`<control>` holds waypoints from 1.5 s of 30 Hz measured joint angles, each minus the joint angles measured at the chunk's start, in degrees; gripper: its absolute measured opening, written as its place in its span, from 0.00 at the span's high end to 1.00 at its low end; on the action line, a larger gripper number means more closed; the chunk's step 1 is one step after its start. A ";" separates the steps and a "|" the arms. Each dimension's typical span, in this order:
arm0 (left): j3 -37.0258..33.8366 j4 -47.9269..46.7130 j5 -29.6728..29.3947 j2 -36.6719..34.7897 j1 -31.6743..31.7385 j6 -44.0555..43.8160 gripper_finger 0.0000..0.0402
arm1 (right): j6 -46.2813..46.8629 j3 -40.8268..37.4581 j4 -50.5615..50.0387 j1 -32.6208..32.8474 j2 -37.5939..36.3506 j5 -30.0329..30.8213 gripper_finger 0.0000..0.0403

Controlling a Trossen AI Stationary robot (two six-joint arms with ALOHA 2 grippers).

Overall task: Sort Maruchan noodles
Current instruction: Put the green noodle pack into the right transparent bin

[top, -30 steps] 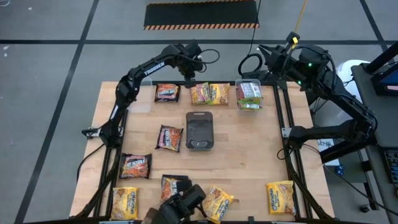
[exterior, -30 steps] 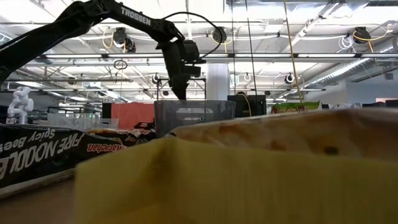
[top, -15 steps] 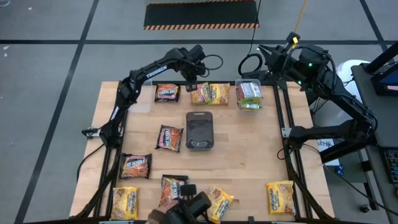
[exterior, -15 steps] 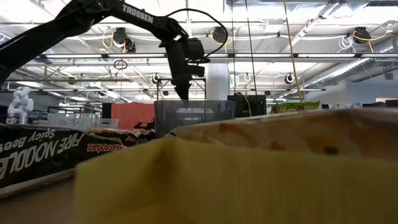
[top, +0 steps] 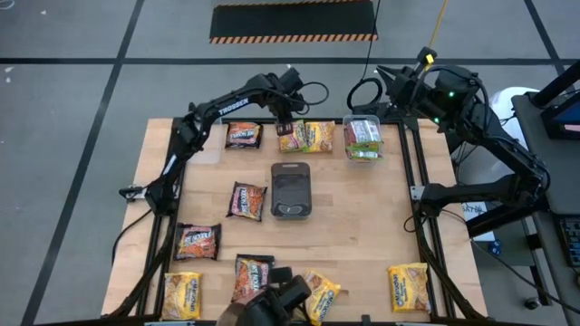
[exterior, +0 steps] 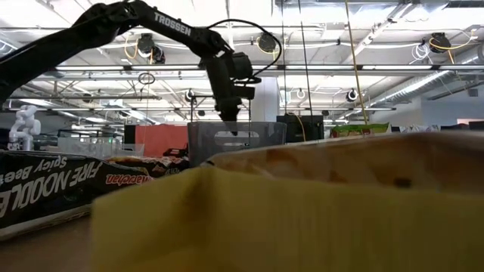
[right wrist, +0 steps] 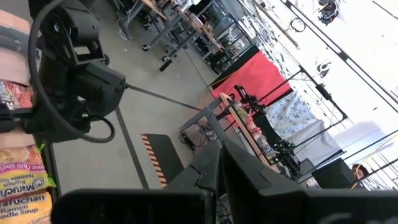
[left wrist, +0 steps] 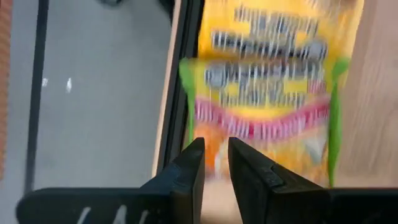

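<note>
Nearest, beyond the dark grey tray [top: 291,190], the green-edged yellow packet [top: 305,136] lies flat at the table's far edge. The left gripper [top: 284,129] hovers over the packet's left end, fingers [left wrist: 186,171] narrowly parted, empty. Farther right, the right gripper [right wrist: 219,163] is closed, empty.

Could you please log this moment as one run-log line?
left gripper: over green-edged packet, far edge | right gripper: shut, idle behind table | sorting unfinished
</note>
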 joint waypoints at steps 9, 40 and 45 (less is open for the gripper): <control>-0.02 3.23 12.72 2.61 4.07 -6.67 0.80 | 0.00 0.00 -0.41 0.02 0.00 0.00 0.96; -0.02 0.51 10.56 7.04 5.32 -1.73 0.80 | -0.12 0.00 -0.41 0.00 0.00 0.00 0.96; -0.04 0.50 10.43 8.09 5.17 -1.66 0.80 | -0.17 0.00 -0.43 0.00 0.02 0.01 0.96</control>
